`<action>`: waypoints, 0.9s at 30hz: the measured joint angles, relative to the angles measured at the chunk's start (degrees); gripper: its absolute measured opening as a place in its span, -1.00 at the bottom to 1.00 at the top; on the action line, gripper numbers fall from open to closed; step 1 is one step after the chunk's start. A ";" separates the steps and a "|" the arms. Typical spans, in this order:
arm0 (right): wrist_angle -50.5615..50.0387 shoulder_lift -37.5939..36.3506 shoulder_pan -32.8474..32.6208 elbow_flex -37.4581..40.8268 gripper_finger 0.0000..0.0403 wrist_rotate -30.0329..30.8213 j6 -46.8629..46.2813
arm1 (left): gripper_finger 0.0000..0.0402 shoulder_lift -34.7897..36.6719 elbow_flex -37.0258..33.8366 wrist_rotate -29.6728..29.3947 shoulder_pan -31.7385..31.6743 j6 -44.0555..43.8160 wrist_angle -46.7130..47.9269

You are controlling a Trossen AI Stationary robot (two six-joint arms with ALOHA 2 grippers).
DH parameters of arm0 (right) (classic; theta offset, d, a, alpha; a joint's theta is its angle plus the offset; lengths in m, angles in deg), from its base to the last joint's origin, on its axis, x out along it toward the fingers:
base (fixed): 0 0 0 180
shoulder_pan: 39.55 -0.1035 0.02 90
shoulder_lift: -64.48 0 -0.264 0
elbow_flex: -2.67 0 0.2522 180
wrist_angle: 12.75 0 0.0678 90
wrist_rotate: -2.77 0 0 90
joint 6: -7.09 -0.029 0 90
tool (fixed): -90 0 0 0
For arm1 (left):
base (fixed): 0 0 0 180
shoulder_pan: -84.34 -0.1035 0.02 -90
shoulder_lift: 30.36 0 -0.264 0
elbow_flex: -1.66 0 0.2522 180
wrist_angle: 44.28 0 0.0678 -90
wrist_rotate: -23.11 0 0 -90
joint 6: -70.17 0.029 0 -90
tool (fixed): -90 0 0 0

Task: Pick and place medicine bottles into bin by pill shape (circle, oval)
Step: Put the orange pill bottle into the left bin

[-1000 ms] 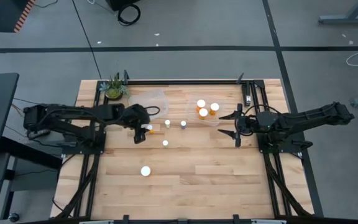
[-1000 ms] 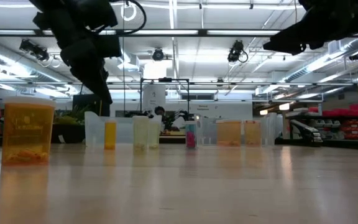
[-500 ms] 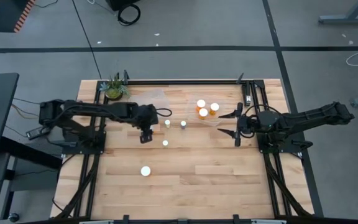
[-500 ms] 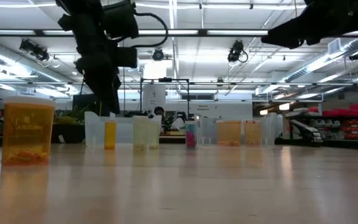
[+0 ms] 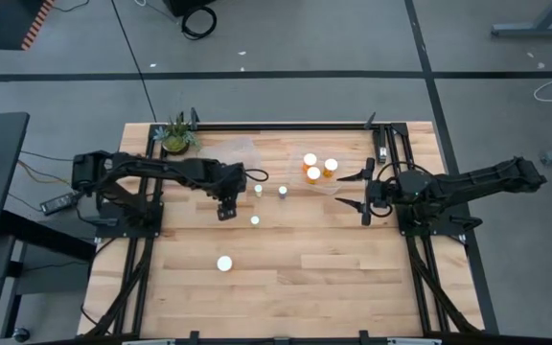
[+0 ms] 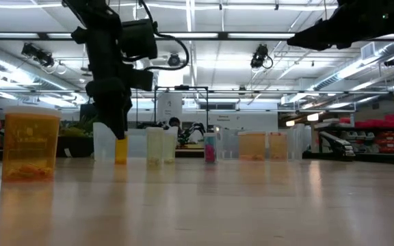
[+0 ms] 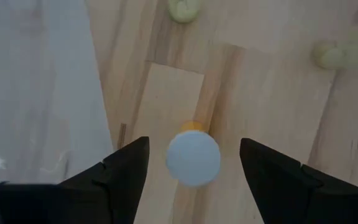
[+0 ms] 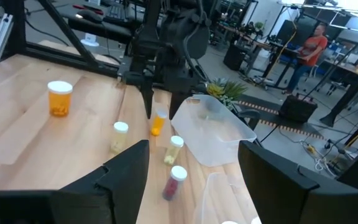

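My left gripper (image 5: 226, 198) is open, pointing down over a slim orange bottle with a white cap (image 7: 193, 157). One finger stands on each side of the bottle, and a gap shows on both sides. The bottle stands upright on the table (image 6: 120, 149). My right gripper (image 5: 353, 191) is open and empty, held above the table beside the right clear bin (image 5: 322, 184), which holds three orange bottles (image 5: 313, 172). Loose bottles stand on the table: two small ones (image 5: 257, 190) (image 5: 282, 191), one (image 5: 254, 220) nearer, and a wide orange one (image 5: 224, 263) nearest.
A second clear bin (image 5: 235, 152) sits at the far left, just behind my left gripper. A green potted plant (image 5: 176, 135) stands at the far left corner. Bare wood lies across the near half of the table. A person (image 8: 311, 46) stands in the room beyond the table.
My left gripper has moved a little toward the table's right edge and come down over the slim orange bottle, so its fingers now stand on either side of the bottle. The bottle has kept its place.
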 joint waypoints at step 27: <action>-0.45 0.00 5.60 0.00 0.26 -5.16 0.84 | -0.48 -3.98 -0.04 0.00 -0.02 -1.57 -1.08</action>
